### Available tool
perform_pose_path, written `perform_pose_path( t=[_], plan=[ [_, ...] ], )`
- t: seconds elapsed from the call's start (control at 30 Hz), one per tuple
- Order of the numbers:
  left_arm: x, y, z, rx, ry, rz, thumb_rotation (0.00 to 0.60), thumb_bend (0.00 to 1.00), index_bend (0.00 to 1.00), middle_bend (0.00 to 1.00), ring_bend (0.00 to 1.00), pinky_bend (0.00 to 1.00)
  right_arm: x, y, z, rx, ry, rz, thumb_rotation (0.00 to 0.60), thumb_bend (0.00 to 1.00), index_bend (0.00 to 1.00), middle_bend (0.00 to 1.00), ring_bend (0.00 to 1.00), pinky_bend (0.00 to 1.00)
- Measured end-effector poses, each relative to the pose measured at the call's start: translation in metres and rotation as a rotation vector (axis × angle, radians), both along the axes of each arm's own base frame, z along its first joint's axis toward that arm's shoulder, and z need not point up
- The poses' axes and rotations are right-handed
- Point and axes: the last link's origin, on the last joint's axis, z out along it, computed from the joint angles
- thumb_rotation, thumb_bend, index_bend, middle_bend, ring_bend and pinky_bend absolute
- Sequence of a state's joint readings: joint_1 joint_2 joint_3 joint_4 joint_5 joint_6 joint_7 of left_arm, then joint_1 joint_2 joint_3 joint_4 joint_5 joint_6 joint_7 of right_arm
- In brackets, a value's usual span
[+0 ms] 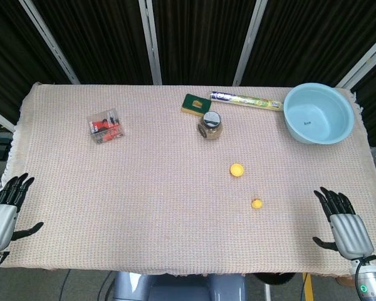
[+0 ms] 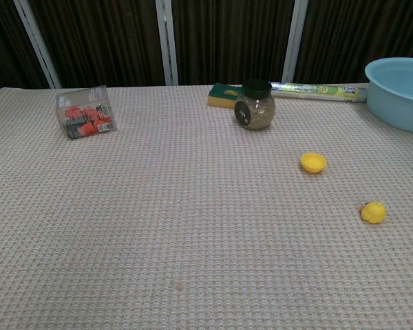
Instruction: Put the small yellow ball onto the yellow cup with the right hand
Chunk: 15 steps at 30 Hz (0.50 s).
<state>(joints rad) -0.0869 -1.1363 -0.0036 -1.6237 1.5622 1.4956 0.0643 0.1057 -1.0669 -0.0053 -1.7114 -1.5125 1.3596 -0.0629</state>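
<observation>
My head camera looks steeply down from above, taking in the whole table (image 1: 144, 188) to its far edge, with my left hand (image 1: 5, 210) and right hand (image 1: 343, 224) at the near corners. My chest camera sits low and close, facing across the cloth. Both share the jar (image 1: 210, 125) and blue bowl (image 1: 318, 113).

You see a pinkish-beige waffle-weave cloth (image 1: 144, 207) over the whole table. The ball (image 1: 257, 203) is yellow with a small red spot, and the cup (image 1: 237, 169) is yellow too. At the far right corner the bowl (image 1: 318, 113) is pale blue. Your hands (image 1: 344, 229) are grey with black fingers.
</observation>
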Motion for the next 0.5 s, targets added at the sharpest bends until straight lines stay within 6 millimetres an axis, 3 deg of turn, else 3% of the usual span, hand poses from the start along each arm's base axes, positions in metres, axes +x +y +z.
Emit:
perform_pose_path(
  t=[0.5],
  plan=[
    [0.0003, -0.001, 0.0, 0.002, 0.005, -0.003, 0.6, 0.0, 0.0, 0.0, 0.0, 0.21, 0.0011, 0.0, -0.0008, 0.008, 0.004, -0.002, 0.6, 0.0, 0.0, 0.0, 0.0, 0.0]
  ],
)
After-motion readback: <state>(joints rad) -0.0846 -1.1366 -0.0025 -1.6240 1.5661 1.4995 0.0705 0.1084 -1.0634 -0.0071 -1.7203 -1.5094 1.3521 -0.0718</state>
